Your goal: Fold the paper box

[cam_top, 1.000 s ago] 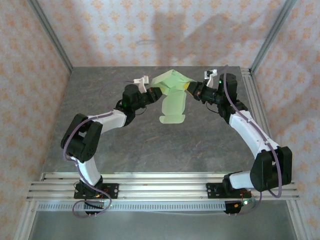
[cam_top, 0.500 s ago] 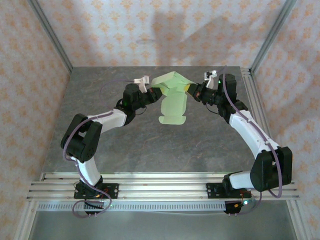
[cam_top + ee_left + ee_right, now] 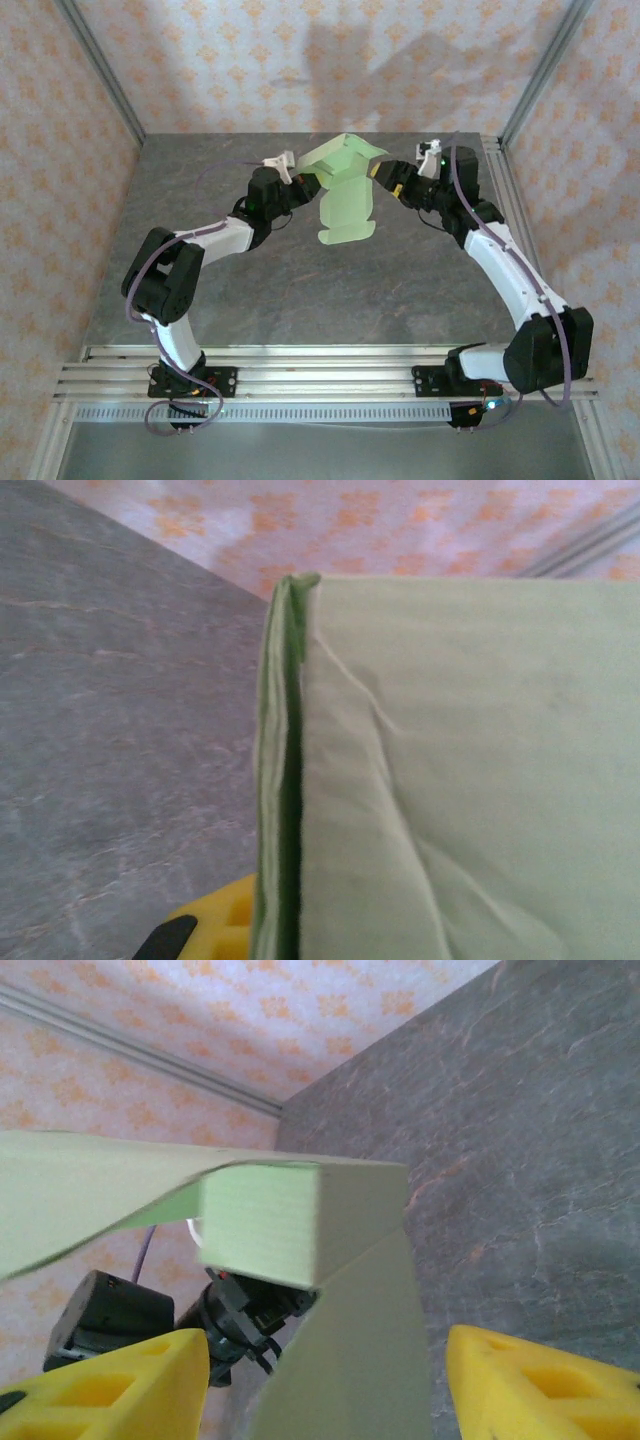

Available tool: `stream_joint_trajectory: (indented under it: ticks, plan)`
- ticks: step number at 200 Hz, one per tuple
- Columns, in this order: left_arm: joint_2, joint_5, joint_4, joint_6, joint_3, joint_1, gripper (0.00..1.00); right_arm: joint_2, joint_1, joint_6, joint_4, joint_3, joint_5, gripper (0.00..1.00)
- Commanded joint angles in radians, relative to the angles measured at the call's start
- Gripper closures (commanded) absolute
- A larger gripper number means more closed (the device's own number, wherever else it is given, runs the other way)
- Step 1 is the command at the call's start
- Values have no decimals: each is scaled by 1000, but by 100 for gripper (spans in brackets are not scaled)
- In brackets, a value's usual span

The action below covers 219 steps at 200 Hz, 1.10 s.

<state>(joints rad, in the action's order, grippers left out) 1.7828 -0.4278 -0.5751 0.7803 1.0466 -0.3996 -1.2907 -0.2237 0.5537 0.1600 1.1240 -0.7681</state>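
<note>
Top external view: locate the grey table (image 3: pixel 250 290). The paper box (image 3: pixel 345 195) is held in the air above the table's far half, between the two arms. Read its long axis as running from the far side toward the arm bases. The folded block sits at the far end, angled to the right, and one long flat panel hangs toward the bases. The left gripper (image 3: pixel 303 184) is clamped on the box's left edge. In the left wrist view, a yellow pad (image 3: pixel 215 928) shows beside the card's folded edge. The right gripper (image 3: pixel 384 176) stands just beside the box's right corner. In the right wrist view its yellow fingers (image 3: pixel 110 1380) sit wide apart, and the card hangs between them, clear of both.
</note>
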Motion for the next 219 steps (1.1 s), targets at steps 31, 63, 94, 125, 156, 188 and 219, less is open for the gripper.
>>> stream_joint_trajectory:
  ticks: [31,63,94,125,156,188,219]
  plan:
    - [-27,259,97,19,-13,-7,100,21,-121,-184,288,208,291,35]
    - [-69,429,153,10,-57,-12,100,-79,-275,-260,430,399,518,35]
    - [-77,482,194,8,-68,-12,100,-246,-402,-328,553,632,675,35]
    - [-76,483,185,22,-84,-13,100,-422,-445,-365,663,863,707,35]
    - [-78,492,189,18,-95,-12,100,-565,-463,-394,752,1061,719,37]
    - [-75,494,179,19,-104,-13,100,-700,-466,-413,832,1235,711,37]
    - [-75,495,176,28,-109,-13,100,-805,-465,-412,880,1358,683,37]
